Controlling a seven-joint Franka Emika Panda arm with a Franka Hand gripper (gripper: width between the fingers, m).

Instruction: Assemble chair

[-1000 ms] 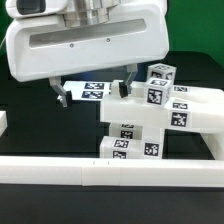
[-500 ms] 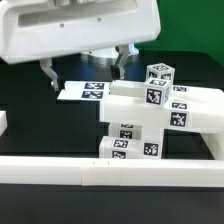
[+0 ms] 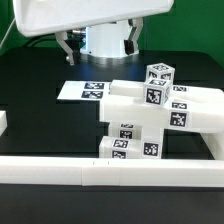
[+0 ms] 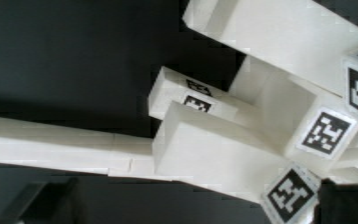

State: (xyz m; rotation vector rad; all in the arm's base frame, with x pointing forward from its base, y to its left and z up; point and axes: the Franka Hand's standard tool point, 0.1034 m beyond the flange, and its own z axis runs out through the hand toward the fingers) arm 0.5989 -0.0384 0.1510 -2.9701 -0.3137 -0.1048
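The gripper hangs above the chair with its jaws spread wide and nothing between them. It is well clear of the white parts, raised above them.

The chair parts stand clustered just behind the long white border rail. A slab lies across the upper part of the cluster and tagged blocks are stacked under it. Two cubes with black-and-white tags sit on top around the middle of the slab. From the wrist view I see the same cluster from above, resting against the rail.

To my eye the arm is between grasps, with nothing in hand. The next move calls for picking out a loose part, coming down over it with the jaws squared to its sides, and closing. I cannot tell which joints are already seated.

The marker board lies flat behind the chair, near it on the exterior view's left. The table is matte black, and a green backdrop stands behind it all.
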